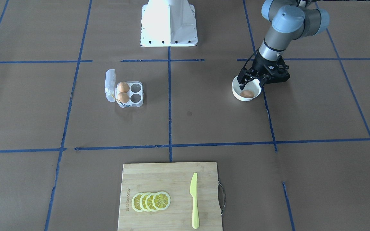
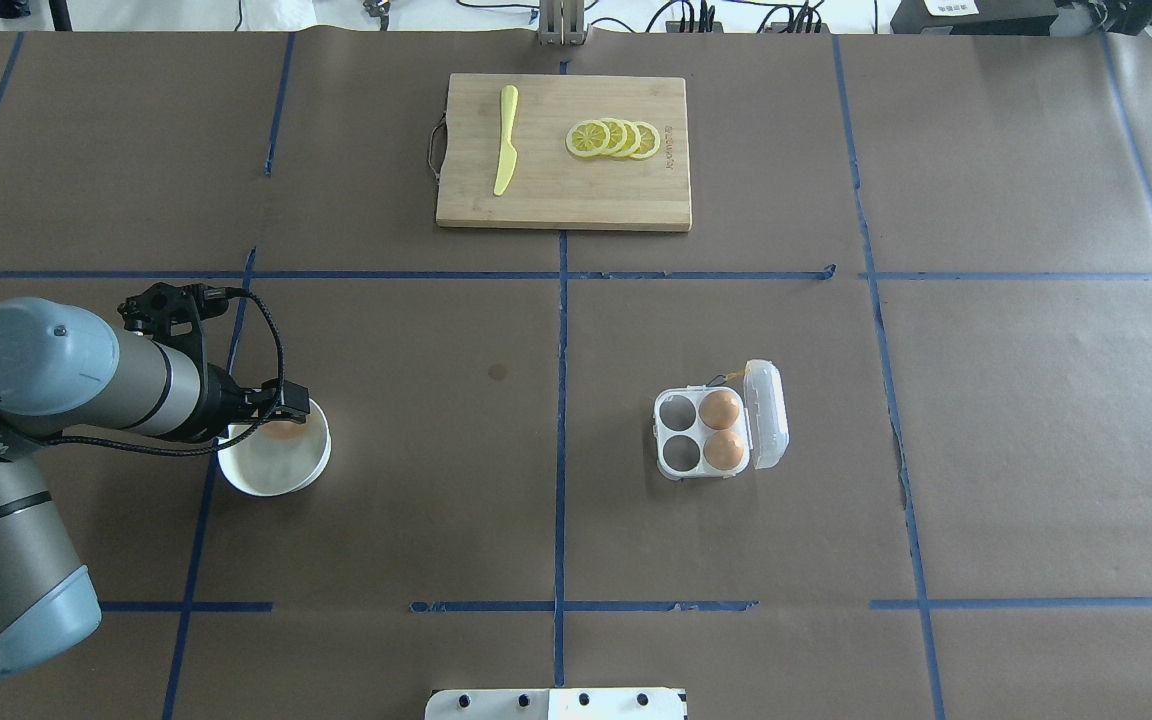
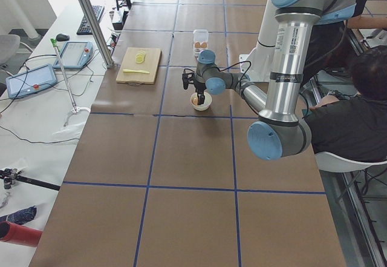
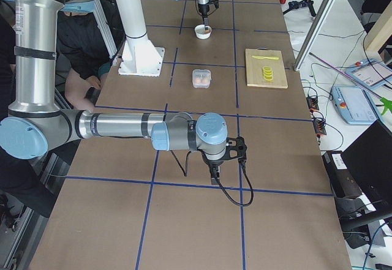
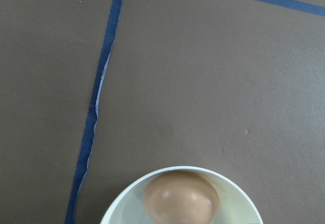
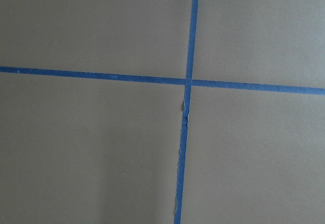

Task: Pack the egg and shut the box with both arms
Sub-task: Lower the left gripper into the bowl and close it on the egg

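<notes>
The egg (image 1: 247,93) lies alone in a round white bowl (image 1: 236,93); it also fills the bottom of the left wrist view (image 5: 181,202). My left gripper (image 1: 251,84) hangs just above the bowl, open, with its fingers spread over the rim and nothing in them. The clear box (image 1: 137,96) stands open left of centre, its lid (image 1: 110,86) folded out to the side. Two brown eggs (image 1: 123,87) fill the cells beside the lid; the other two cells are empty. My right gripper (image 4: 214,173) shows only in the exterior right view, low over bare table; it is open.
A wooden cutting board (image 1: 170,179) with lemon slices (image 1: 151,201) and a yellow knife (image 1: 194,200) lies at the edge opposite the robot. The white pedestal (image 1: 169,22) stands at the robot's side. A seated person (image 3: 357,115) is next to the table.
</notes>
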You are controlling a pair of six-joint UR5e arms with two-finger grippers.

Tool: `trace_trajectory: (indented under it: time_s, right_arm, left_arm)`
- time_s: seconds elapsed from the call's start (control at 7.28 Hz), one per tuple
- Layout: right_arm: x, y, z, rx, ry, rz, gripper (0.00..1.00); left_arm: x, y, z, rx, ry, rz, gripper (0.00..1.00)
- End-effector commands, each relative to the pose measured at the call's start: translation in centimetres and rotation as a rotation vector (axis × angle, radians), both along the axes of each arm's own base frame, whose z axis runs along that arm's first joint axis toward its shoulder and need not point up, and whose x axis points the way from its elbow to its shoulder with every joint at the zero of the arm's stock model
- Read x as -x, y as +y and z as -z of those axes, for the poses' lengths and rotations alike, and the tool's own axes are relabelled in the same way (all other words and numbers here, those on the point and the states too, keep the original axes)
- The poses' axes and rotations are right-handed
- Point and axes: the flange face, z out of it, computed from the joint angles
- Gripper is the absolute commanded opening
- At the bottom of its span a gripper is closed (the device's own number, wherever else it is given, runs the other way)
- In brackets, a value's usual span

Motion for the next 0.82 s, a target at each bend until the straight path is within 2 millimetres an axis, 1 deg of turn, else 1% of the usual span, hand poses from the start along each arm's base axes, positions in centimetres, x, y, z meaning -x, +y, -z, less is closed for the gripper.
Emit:
trace_trajectory:
  time_s: [0.0,0.14,0.41,0.55,0.69]
  right_arm:
    - [0.0,0.0,-0.1,0.003,-0.001,0.000,1.00]
    - [0.0,0.0,-0.1,0.003,0.001,0.000,1.00]
    - [0.0,0.0,-0.1,0.003,-0.001,0.000,1.00]
    - [0.0,-0.1,0.0,0.002,-0.001,0.000,1.00]
    - [0.0,0.0,-0.1,0.005,0.001,0.000,1.00]
  left_arm:
    - [-1.0,0.0,-0.2,0.003,-0.005,-0.009,0.91]
    - [-1.0,-0.1,-0.2,0.003,-0.005,-0.009,0.91]
    - [-1.7,-0.3,-1.0,0.008,-0.017,-0.012,0.91]
    - [-2.4,-0.5,-0.9,0.005,-0.019,-0.012,0.91]
    - [-2.4,-0.6,-0.8,0.001,-0.020,-0.007,0.91]
